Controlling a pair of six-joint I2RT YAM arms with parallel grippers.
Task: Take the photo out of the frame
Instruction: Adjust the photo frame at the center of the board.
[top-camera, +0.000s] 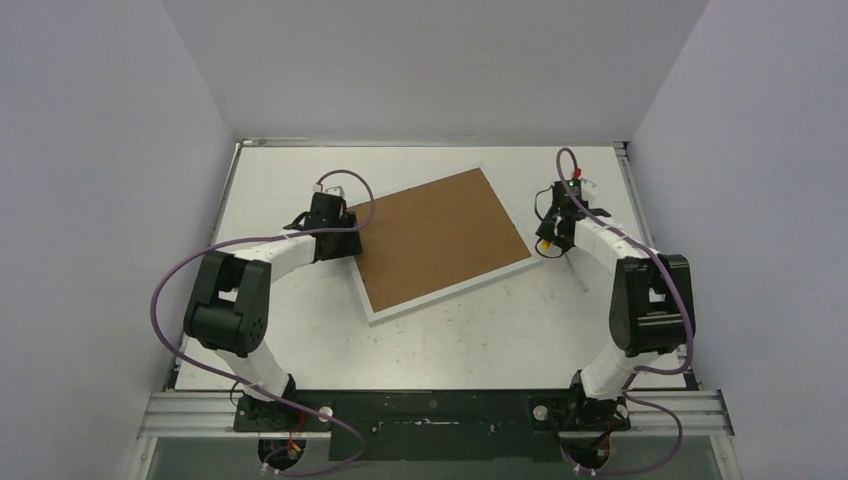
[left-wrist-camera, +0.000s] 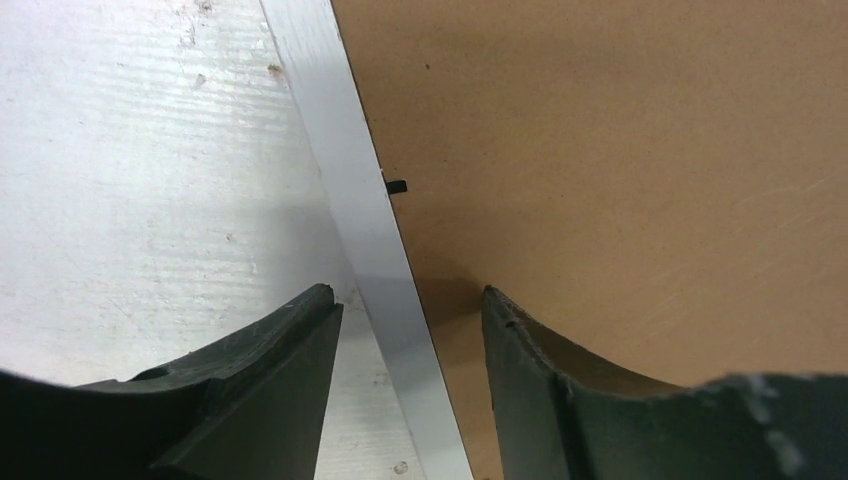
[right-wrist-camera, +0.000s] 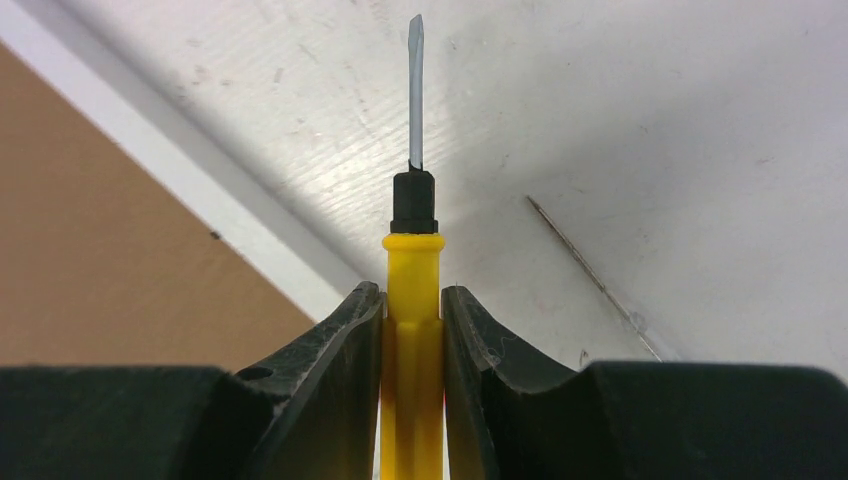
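— While the frame (top-camera: 441, 240) is lying face down like that, are we getting anywhere near the photo?

— Not yet, I'd judge. The brown back panel (left-wrist-camera: 620, 150) is sitting in place inside the white border, so the photo, if it's in there, is hiding underneath. None of it is showing.

— What are the arms doing?

— The left gripper (left-wrist-camera: 410, 305) is hanging released, its jaws standing apart and straddling the frame's left edge, one finger over the surface (top-camera: 500, 330), the other over the panel. A small black tab (left-wrist-camera: 394, 186) is poking out at the border just ahead of it. The right gripper (right-wrist-camera: 412, 300) is clenching a yellow-handled screwdriver (right-wrist-camera: 412, 250), the blade pointing out over the surface just beside the frame's right edge.

— So what's remaining?

— Nearly everything, I'm guessing: freeing the tabs, lifting the panel, pulling the photo out.

— And the setting?

— White boards, scuffed and scratched, are carrying it all. Plain pale walls (top-camera: 100, 150) are closing in on three sides, and a metal rail (top-camera: 440, 410) is running along the near edge.
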